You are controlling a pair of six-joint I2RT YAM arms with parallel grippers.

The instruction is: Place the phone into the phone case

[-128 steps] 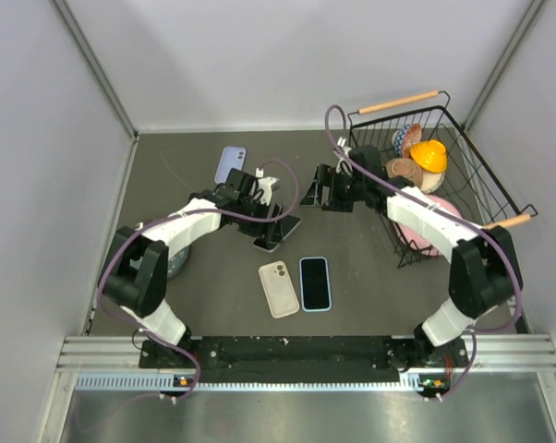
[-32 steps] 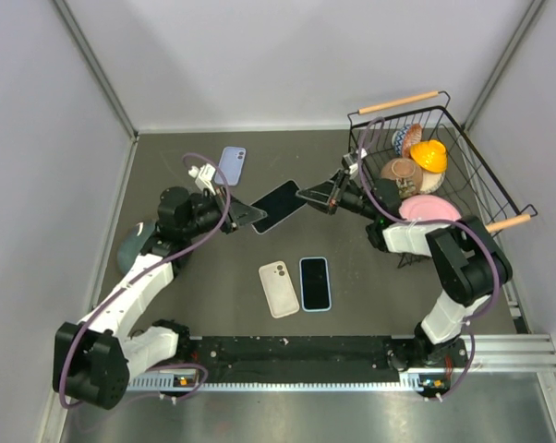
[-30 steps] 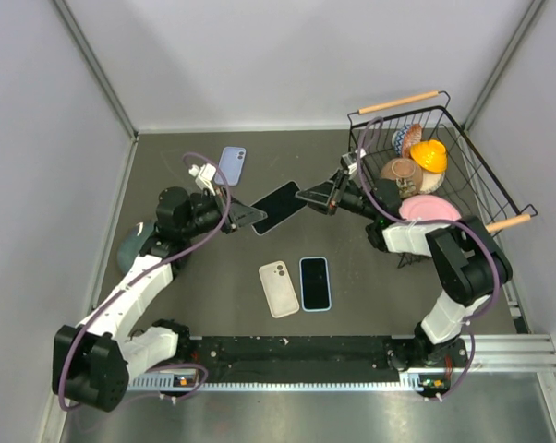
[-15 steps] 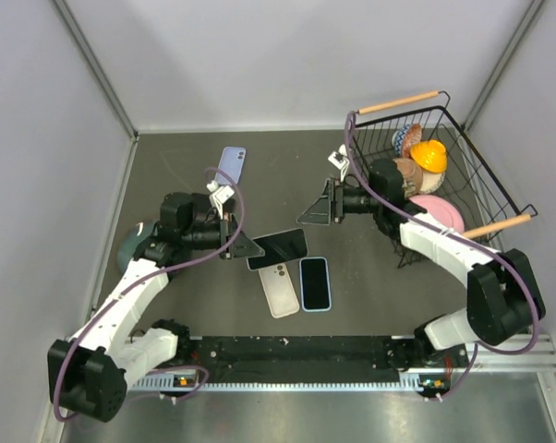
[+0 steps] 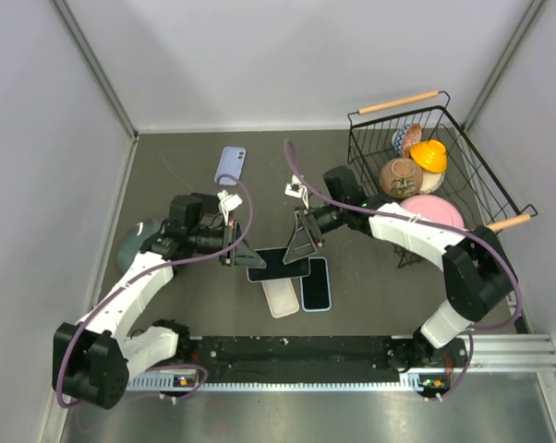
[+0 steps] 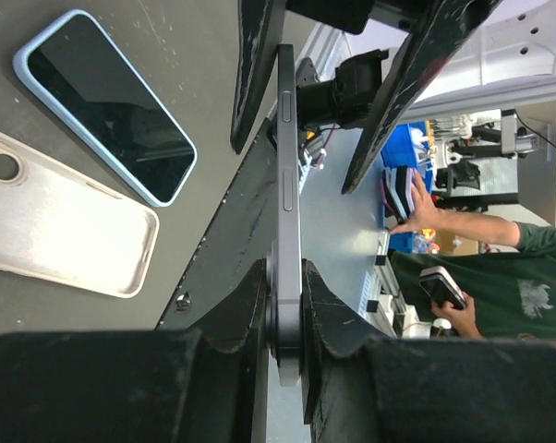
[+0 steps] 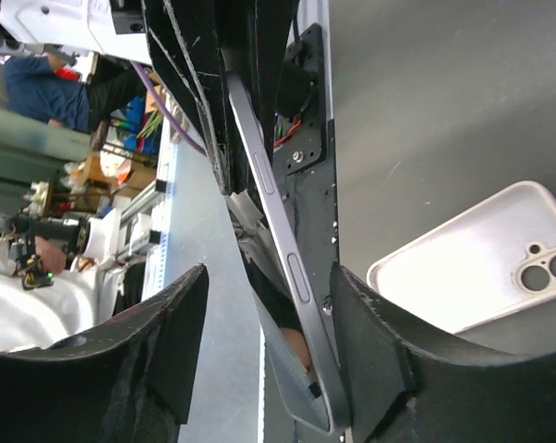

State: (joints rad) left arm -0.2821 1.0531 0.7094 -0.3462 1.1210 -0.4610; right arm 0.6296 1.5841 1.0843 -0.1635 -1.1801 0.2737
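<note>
2 arms: both reach to the middle of the dark grey table [image 5: 172, 171] and meet over the task's things.
Left gripper [image 5: 244, 254]: fingers clamped on the flat faces of the slim dark phone [image 5: 280, 262] at 1 end. This holds the slab level, edge-on to the left wrist camera.
Right gripper [image 5: 302, 245]: fingers spread wide, straddling the phone's other end with a gap on each side. It grips nothing and seems placed to steady or take over.
Phone: in the air, lying crosswise well above the top of the white rectangular phone case [image 5: 280, 297]; not yet in it.
Case: flat on the table; I cannot tell which face is up.
Neighbour: 1 black-screened phone with a pale blue rim [image 5: 316, 283] lies screen up just beside the case, so little room is left on that side.
Step, as I judge: handing the phone from the left gripper to the right. The phone must probably turn to match the case's long axis before it is pressed in.
Risk: a 1-end grip may let the phone tip or slip.
</note>
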